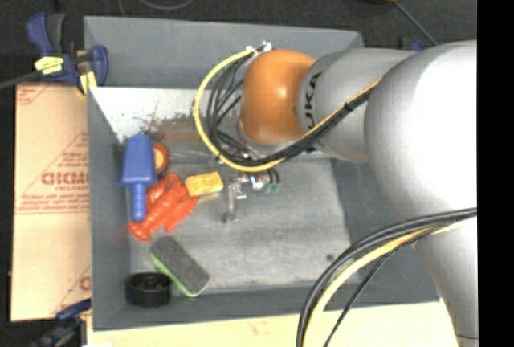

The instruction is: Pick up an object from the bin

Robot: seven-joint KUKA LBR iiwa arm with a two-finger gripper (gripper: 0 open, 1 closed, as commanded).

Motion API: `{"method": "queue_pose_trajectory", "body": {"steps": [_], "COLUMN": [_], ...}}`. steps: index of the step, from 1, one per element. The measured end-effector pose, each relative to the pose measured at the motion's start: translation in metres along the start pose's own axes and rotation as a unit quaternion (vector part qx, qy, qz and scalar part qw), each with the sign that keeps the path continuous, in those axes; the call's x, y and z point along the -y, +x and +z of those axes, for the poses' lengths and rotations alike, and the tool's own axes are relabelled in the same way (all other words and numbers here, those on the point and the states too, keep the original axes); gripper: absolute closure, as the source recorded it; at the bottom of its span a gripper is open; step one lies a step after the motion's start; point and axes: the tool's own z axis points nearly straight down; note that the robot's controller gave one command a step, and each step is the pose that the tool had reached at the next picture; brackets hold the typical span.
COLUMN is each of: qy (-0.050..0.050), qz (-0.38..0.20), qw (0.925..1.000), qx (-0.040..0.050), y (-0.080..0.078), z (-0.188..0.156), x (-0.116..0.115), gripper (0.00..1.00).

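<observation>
Because the orange wrist cover [273, 96] and its loops of yellow and black cable [200, 100] hang directly above the gripper [232, 207], most of the tool is hidden. Just a thin metallic tip pokes out below them, and whether it is spread apart or drawn together cannot be told from this angle. A small green bit [273, 187] shows just beside the tool's body, too small and too covered to say what it is or whether it belongs to the robot. An orange round thing [160, 154] is half hidden behind the blue handled tool [137, 167], so its shape is unclear.

The arm's thick silver link [401, 120] comes in from the right and covers the right part of the bin [305, 241]. The wrist bends downward over the middle of the bin, pointing the gripper at the floor. Its tip stands over bare grey floor, just right of a small yellow block [203, 183], the nearest thing, which lies left of centre; whether they touch is not clear. Left of the block lies a crinkled orange-red piece [165, 209], against the blue tool near the left wall. Toward the lower left corner of the view lie a green-edged grey pad [181, 267] and a black round cap [148, 287], well apart from the gripper.
</observation>
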Motion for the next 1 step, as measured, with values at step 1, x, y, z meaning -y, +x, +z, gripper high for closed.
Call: {"method": "queue_pose_trajectory", "body": {"steps": [1], "qy": [0.001], "qz": [0.105], "qw": [0.9944], "qx": [0.0020], "y": [-0.0099], "z": [-0.0020], "x": [-0.0088], "gripper": [1.00]}}
